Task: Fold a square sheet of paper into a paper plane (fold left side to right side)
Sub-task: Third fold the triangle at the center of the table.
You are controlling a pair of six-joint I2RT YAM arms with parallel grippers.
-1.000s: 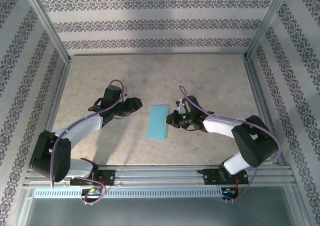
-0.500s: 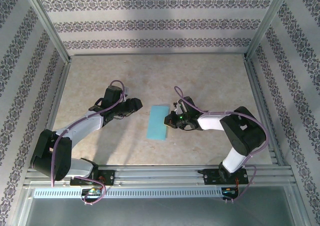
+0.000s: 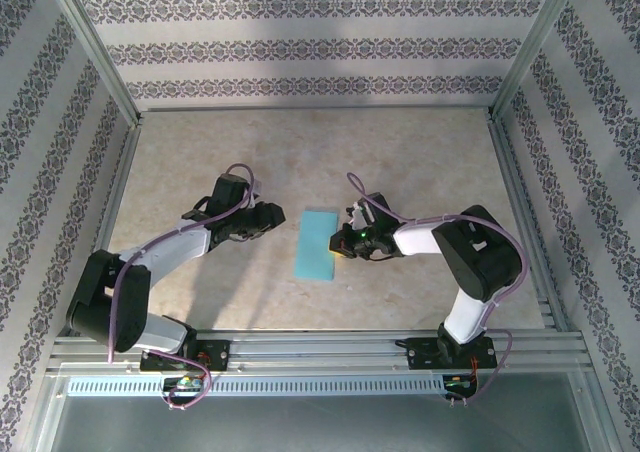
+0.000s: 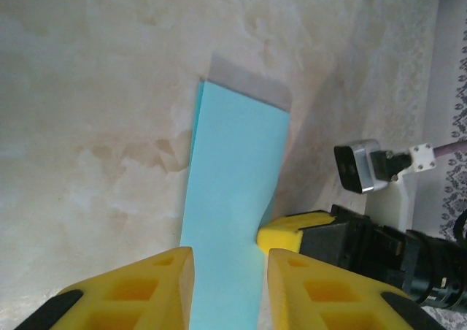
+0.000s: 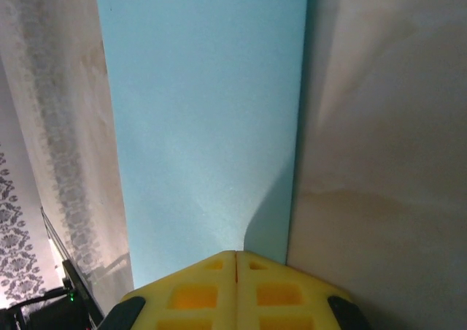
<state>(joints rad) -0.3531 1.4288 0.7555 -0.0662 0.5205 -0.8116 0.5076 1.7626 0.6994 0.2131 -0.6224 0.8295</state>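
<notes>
1. The square sheet of paper [image 3: 317, 244], turquoise-blue and folded into a narrow rectangle, lies flat on the beige marbled desk [image 3: 400, 162]. In the top view it sits a little toward 6 o'clock from the desk's middle. Its long sides run roughly from 12 to 6 o'clock, leaning slightly toward 1.
2. The right end effector [image 3: 340, 247] reaches in from the paper's 3 o'clock. Its tip touches the sheet's right long edge, on the half nearer the arm bases.
3. In the right wrist view, that end effector's two yellow fingers [image 5: 197, 293] are pressed together, with only a thin seam between them. The tip sits at the near edge of the sheet, and a curved shadow lies on the paper just ahead of it.
4. The left end effector [image 3: 272, 216] hangs at the paper's 10 o'clock. It is near the left long edge but apart from it.
5. In the left wrist view, its yellow fingers [image 4: 146, 286] stand apart. The sheet shows through the gap, lying on the desk beyond them.
6. The same view shows the other arm's yellow tip against the sheet's edge at about 4 o'clock of the paper. A small grey camera block [image 4: 357, 166] is mounted behind that tip.
7. Along the sheet's left long edge, a thin sliver of a second layer peeks out.
8. Patterned walls [image 3: 320, 47] and an aluminium frame [image 3: 320, 352] enclose the desk.
</notes>
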